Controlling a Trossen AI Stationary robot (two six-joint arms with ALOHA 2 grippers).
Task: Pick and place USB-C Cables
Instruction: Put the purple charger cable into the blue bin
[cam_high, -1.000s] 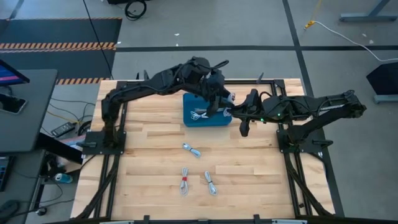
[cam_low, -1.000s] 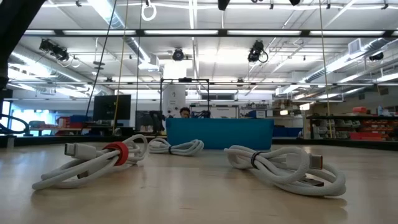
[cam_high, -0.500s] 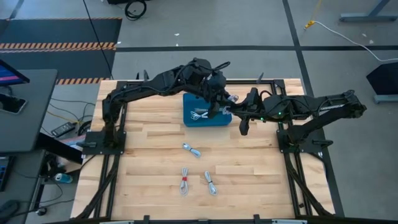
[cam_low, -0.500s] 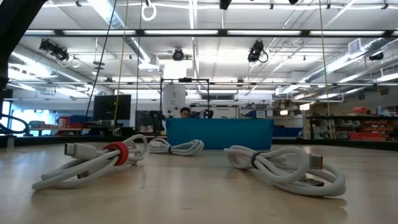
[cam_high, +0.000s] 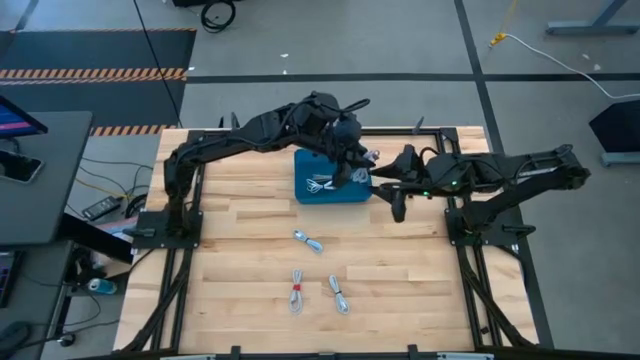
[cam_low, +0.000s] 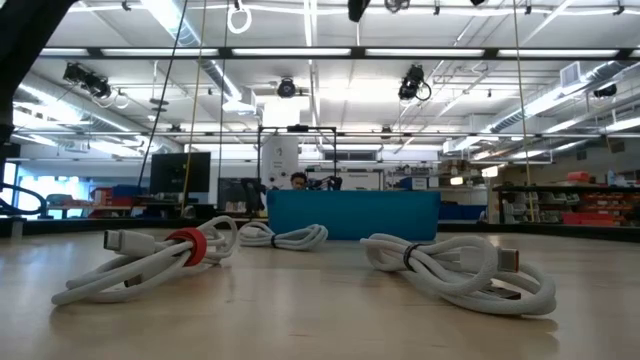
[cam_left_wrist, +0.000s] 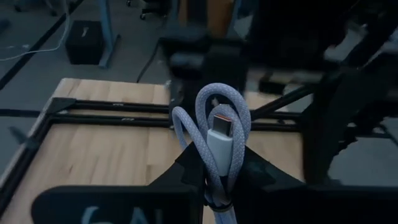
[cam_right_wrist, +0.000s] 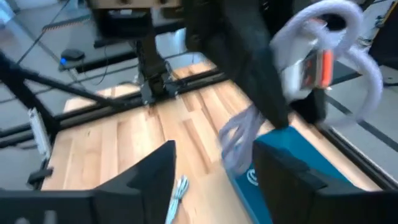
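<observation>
My left gripper (cam_high: 358, 166) reaches in from the table's left, above the right part of the blue bin (cam_high: 308, 196), and is shut on a silvery-white coiled USB-C cable bundle (cam_left_wrist: 214, 124). The right wrist view shows this same bundle (cam_right_wrist: 323, 37). My right gripper (cam_high: 392, 190) stands open just right of the bundle, at the bin's right edge, with its fingers (cam_right_wrist: 149, 177) apart and nothing between them. Another white cable (cam_high: 320, 183) lies inside the bin. Three more bundles lie flat on the table: one (cam_high: 308, 240) in the middle, a red-banded one (cam_high: 296, 290) and another one (cam_high: 338, 293) nearer the front. My left gripper pinches the bundle between its two fingers (cam_left_wrist: 186, 177), near the tied end (cam_left_wrist: 217, 198). The looped end and a white plug (cam_left_wrist: 222, 134) stick out past the fingertips. The fingers come from the table's left, slanting a little downward. The bundle is lifted clear above the bin.
In the low view the three table bundles lie in front of the bin (cam_low: 352, 215): the red-banded one (cam_low: 150, 262), a far one (cam_low: 285, 237) and a right one (cam_low: 460, 272). The dark frame rails (cam_high: 190, 250) run along the table's sides.
My left gripper has shut on the cable bundle, and my right gripper has then opened off it. Neither arm has shifted. The bundle stays above the bin's right part.
</observation>
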